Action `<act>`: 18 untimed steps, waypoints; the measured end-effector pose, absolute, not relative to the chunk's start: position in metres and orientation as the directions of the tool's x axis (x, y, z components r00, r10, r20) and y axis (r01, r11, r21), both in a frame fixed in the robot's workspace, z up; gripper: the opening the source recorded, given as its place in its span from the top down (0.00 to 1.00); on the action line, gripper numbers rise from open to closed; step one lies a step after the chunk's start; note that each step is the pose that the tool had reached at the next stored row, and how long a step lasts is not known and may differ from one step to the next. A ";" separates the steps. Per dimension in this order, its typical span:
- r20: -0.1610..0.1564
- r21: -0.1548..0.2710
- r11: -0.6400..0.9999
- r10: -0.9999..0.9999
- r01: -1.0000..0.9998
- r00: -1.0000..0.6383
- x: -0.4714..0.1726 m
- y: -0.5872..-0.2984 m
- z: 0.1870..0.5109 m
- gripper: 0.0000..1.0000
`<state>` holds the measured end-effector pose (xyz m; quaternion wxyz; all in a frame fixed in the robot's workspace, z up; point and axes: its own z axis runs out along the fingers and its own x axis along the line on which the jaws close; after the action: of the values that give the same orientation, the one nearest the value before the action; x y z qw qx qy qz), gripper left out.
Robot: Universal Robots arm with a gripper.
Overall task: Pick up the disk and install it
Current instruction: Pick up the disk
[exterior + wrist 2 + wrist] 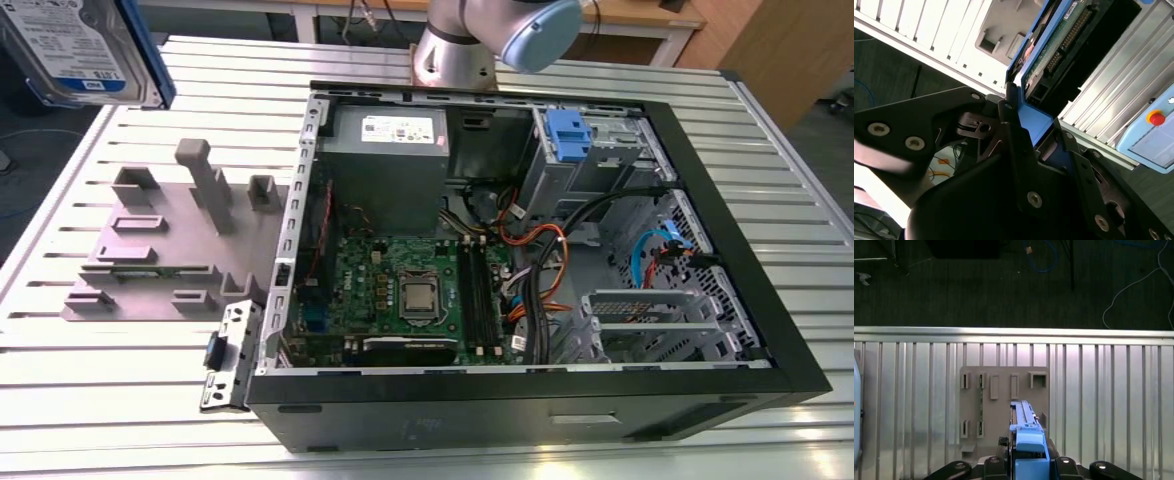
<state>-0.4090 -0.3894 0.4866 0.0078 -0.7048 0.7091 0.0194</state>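
Silver disk (78, 42), blue-framed, prob. in hand (1029, 463)

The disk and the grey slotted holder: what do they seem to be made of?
The disk: seemingly metal casing, silver with dull sheen, under a paper-like label; its carrier looks like matte blue moulded plastic. The grey holder: probably plastic, uniform matte grey without shine.
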 end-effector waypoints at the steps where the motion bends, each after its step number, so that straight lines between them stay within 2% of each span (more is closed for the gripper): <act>1: -0.038 0.017 0.006 -0.999 -1.000 -0.006 -0.409 -0.392 0.487 0.63; 6: -0.038 0.018 0.006 -0.999 -1.000 -0.006 -0.403 -0.402 0.486 0.63; 18: -0.038 0.035 0.006 -0.999 -0.999 -0.007 -0.350 -0.405 0.487 0.63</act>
<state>-0.3502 -0.4046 0.4865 0.0011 -0.7046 0.7091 0.0260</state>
